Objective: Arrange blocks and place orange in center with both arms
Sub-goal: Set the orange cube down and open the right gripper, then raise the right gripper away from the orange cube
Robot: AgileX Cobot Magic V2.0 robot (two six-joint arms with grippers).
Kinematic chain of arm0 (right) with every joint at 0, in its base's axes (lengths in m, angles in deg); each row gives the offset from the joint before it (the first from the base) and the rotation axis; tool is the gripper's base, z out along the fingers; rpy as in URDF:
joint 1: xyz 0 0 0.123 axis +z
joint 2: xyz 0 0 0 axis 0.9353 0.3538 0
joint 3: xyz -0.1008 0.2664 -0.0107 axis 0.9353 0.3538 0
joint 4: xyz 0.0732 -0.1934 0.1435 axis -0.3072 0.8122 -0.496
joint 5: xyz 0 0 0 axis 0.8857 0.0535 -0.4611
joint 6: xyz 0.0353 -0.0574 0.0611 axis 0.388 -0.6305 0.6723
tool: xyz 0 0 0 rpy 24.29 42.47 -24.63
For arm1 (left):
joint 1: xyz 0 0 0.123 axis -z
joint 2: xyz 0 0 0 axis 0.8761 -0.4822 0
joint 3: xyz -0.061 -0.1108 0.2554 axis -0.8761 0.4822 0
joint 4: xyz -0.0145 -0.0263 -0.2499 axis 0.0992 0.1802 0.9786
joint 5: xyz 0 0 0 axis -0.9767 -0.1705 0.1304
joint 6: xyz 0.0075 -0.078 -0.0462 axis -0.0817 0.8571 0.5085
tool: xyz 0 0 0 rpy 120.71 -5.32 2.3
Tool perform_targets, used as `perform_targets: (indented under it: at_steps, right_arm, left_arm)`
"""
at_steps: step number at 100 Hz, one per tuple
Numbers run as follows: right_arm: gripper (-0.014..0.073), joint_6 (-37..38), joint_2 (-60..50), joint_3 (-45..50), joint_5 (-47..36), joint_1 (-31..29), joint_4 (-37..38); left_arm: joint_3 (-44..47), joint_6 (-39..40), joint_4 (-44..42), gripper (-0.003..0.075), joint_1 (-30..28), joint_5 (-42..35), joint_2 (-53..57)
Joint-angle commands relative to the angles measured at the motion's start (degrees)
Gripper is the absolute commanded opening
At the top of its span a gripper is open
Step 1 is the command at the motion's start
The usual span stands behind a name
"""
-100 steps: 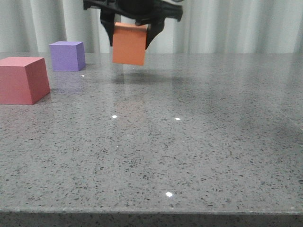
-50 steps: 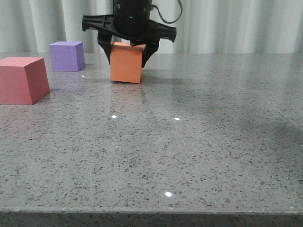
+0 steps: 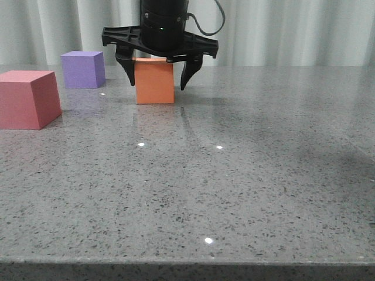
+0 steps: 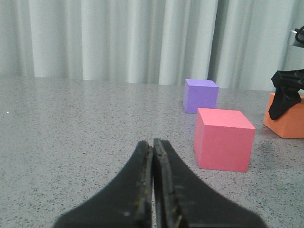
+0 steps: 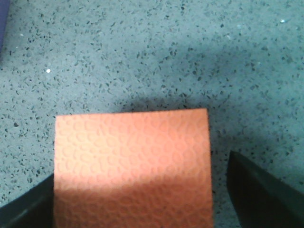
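Observation:
The orange cube (image 3: 154, 88) stands flat on the grey table, right of the purple cube (image 3: 83, 69) and behind and right of the red-pink cube (image 3: 26, 99). My right gripper (image 3: 156, 82) hangs over the orange cube with its fingers spread on either side and a clear gap at the right side, so it is open. In the right wrist view the orange cube (image 5: 133, 156) sits between the fingers of that gripper (image 5: 135, 190). My left gripper (image 4: 153, 142) is shut and empty, low over the table to the left of the red-pink cube (image 4: 223, 140), the purple cube (image 4: 200, 95) and the orange cube (image 4: 287, 121).
The speckled grey table (image 3: 234, 175) stretches to the front edge and to the right. Pale curtains (image 3: 293, 29) hang behind the table. One right finger (image 4: 284, 95) shows at the edge of the left wrist view.
My right gripper has come down with the orange cube, set it on the table and opened. The cube now stands square instead of tilted. The other two cubes have not moved.

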Motion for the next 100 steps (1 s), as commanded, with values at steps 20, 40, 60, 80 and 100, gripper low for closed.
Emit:
perform_targets:
  at_steps: [20,40,60,80,100]
  right_arm:
    - [0.0624,0.0,-8.0,-1.7,-1.5,0.2,1.9]
    - [0.0624,-0.7,-11.9,-1.9,-1.9,-0.3,2.9]
    - [0.0624,-7.5,-17.3,-1.9,1.9,-3.1,2.9]
    - [0.0624,-15.3,-21.2,-1.6,10.3,-6.8,3.6]
    - [0.0624,-19.9,-23.0,1.4,14.7,-9.4,9.4]
  left_arm:
    - [2.4,0.6,-0.1,-0.0020,-0.1,-4.4,2.1]
    - [2.4,0.6,-0.1,-0.0020,-0.1,-4.4,2.1]
    - [2.4,0.6,-0.1,-0.0020,-0.1,-4.4,2.1]
    - [2.4,0.6,-0.1,-0.0020,-0.1,-4.4,2.1]
    - [2.4,0.6,-0.1,-0.0020,-0.1,-4.4,2.1]
